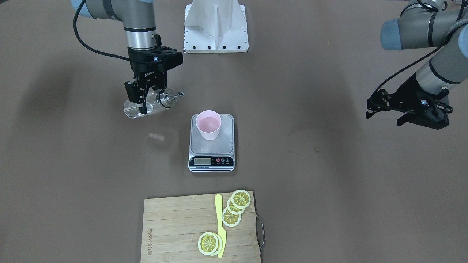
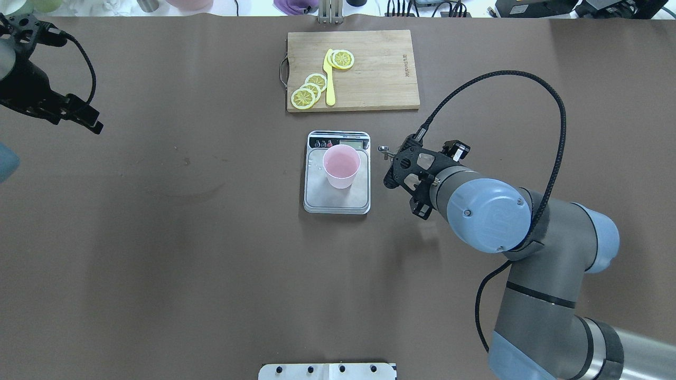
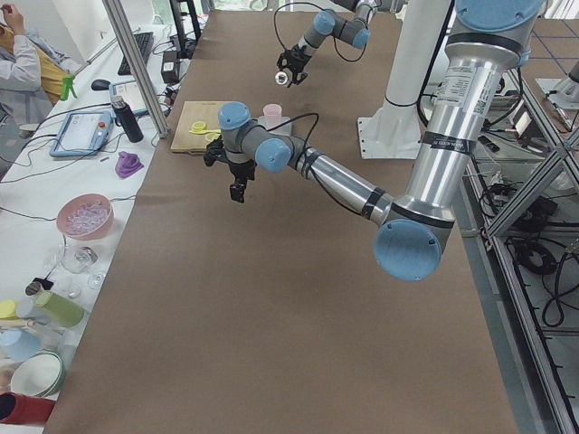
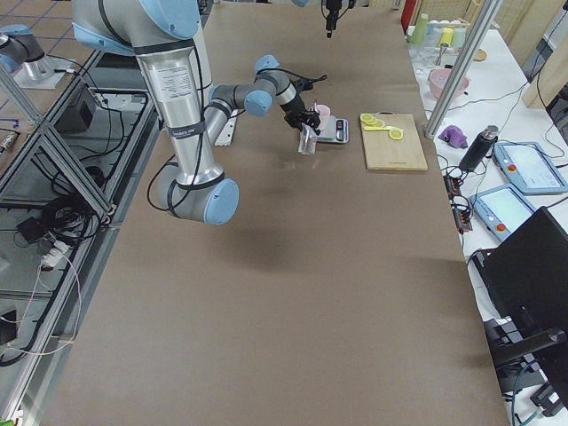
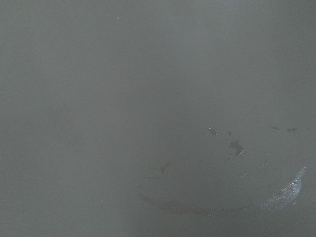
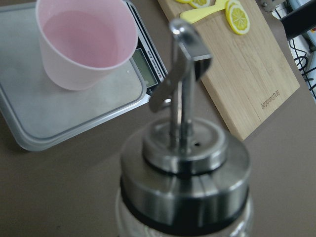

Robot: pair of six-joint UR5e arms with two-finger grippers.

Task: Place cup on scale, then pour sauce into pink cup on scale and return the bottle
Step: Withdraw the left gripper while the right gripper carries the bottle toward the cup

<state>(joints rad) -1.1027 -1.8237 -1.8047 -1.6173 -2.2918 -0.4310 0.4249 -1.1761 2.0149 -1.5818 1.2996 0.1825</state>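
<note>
Bottle (image 1: pixel 153 106) of sauce is up off the table, just beside the scale (image 1: pixel 212 146). The right gripper (image 1: pixel 139 104) has its jaws shut tight around the glass. The bottle is tipped over on its side, and its metal spout (image 1: pixel 178 95) points at the pink cup (image 1: pixel 208 125). The cup stands upright on the scale, so that first job is done. The left gripper (image 1: pixel 384 116) hangs far off to the side with its jaws apart, holding nothing.

I think pouring is the job in hand. The spout is not over the cup, so next the arm should slide it above the rim and tip it slowly. The glass looks clear, and I cannot tell if any sauce is in the cup.

A word is burned into the cutting board (image 1: pixel 175 226), but I cannot read it for sure. The small print by the scale's little screen (image 1: pixel 202 161) and the white letters on the right gripper are too tiny to read.
</note>
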